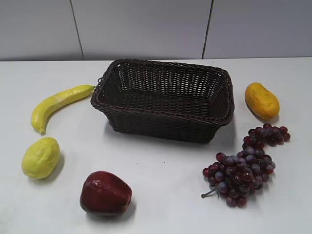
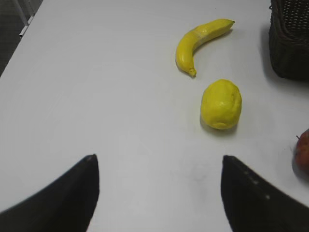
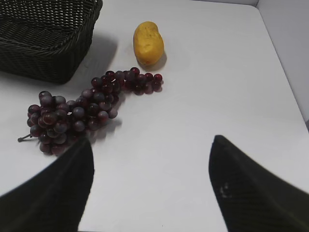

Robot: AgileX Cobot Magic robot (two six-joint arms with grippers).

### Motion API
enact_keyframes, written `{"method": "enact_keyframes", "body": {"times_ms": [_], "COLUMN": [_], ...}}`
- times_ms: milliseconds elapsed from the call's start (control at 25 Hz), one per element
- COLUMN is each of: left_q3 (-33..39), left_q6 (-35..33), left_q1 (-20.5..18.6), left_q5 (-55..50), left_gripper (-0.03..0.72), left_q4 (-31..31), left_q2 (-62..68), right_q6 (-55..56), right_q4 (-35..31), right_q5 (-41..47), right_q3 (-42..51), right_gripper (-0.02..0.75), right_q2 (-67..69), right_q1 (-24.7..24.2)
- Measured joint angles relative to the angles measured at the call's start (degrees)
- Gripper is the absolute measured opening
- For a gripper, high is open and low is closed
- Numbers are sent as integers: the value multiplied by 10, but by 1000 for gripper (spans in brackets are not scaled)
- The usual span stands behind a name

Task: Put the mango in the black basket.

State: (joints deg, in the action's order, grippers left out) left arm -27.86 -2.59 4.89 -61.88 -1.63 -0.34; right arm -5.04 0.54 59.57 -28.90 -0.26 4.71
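The exterior camera looks down at a slant from the front, with the dark woven wicker basket (image 1: 163, 100) centre frame. The left wrist camera hangs low over the table's left side, catching the curved yellow banana (image 2: 199, 43) in its upper middle. The right wrist camera covers the right side, sharing the cluster of dark red grapes (image 3: 79, 113) with the exterior view.

Mango (image 1: 262, 100): smooth, oblong, orange-yellow, lying on its side on bench, right of basket, apart from it. Black basket (image 1: 165, 123): rectangular dark woven wicker, braided rim, sloped sides, upright at bench centre.
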Motion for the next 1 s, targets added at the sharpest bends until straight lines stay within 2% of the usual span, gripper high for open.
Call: {"method": "enact_keyframes", "body": {"times_ms": [840,1000], "left_q3": [0,0], "left_q6": [0,0], "left_q1": [0,0], "left_q5": [0,0], "left_gripper": [589,589], "left_q4": [0,0], "left_q2": [0,0], "right_q6": [7,22], "right_q4": [0,1], "right_q5": [-1,-57], "right_q3": [0,-17], "right_gripper": [572,603], "right_q2": [2,31], "right_q1": [0,0]}}
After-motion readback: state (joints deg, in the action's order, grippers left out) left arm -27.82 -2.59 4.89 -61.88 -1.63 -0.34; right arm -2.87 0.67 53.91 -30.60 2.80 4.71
